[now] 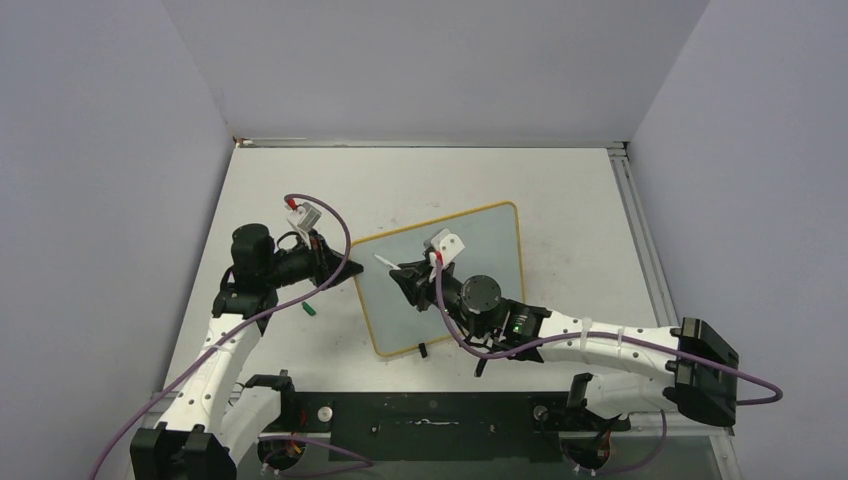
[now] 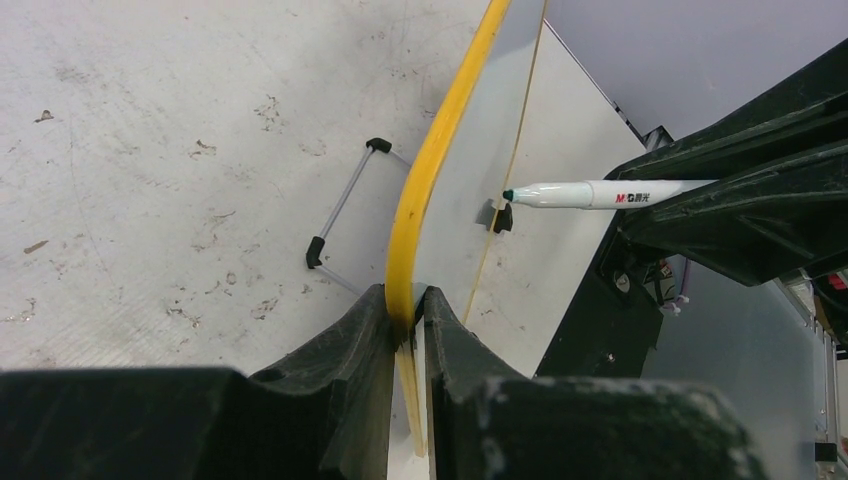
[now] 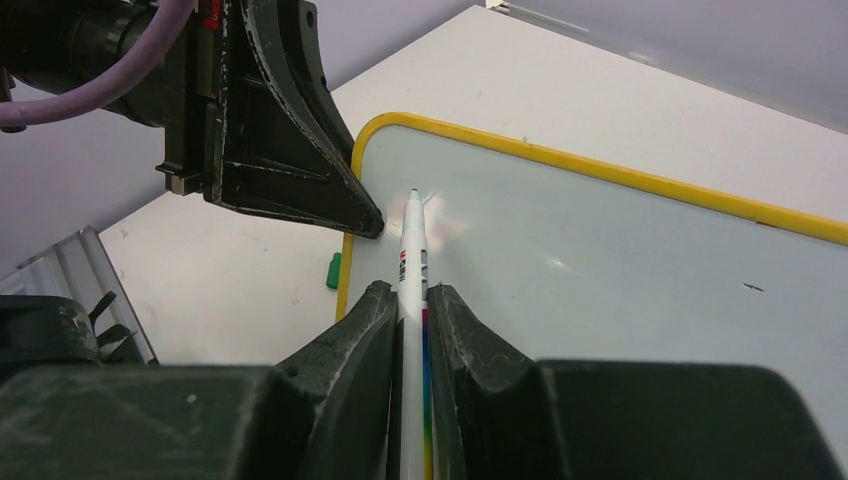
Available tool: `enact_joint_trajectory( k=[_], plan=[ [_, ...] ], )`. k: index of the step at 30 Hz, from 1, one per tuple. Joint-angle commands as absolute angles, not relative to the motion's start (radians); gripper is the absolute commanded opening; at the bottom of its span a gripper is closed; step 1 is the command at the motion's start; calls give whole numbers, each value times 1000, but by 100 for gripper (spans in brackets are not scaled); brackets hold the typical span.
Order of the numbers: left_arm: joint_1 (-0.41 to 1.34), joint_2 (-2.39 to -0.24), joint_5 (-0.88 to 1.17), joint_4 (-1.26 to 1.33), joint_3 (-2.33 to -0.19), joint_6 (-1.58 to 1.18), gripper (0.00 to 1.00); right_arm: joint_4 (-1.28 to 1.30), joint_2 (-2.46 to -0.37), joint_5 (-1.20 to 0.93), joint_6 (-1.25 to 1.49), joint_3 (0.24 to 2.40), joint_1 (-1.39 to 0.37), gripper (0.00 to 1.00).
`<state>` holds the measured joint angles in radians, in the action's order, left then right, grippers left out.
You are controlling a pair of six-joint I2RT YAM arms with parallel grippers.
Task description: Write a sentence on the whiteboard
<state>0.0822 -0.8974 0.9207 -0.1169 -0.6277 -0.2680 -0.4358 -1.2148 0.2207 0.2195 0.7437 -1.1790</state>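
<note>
The whiteboard stands propped up, skewed, near the middle of the desk, a little toward the near edge. Its surface shows no green lettering, so I judge the sentence not yet begun. The left claw is clamped together on the yellow frame at the board's left edge, close to the corner where writing would start. The right claw is closed tight on the marker, whose bare tip points at that same corner. Whether the tip touches the surface I cannot tell. The green cap lies on the desk just left of the board.

The first danger is crowding. The two claws stand near each other, and strokes made this close to the corner could knock the marker or the right fingers against the left ones.

The second is the hold. The left claw pinches only the thin frame at one spot, so a hard press or a sideways drag may pivot the board about that pinch or pull it free, and the letters would run crooked.

The marker also points nearly square on to a glossy surface. It may skid, skip, or slide back between the fingers.

Lastly, the right arm and its purple cable hang in front of the board and could smear fresh ink as the line moves across.
</note>
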Motion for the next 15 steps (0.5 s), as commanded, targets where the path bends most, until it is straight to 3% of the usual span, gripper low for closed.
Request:
enact_joint_trajectory(
  k=[1,15],
  plan=[
    [84,-882,928,-115,-627,-226,0,-533,-1234,236,203,797,-1186,5],
    [91,-881,936,-121,-627,-219,0,-526,-1294,309,194,823,-1186,5]
  ],
)
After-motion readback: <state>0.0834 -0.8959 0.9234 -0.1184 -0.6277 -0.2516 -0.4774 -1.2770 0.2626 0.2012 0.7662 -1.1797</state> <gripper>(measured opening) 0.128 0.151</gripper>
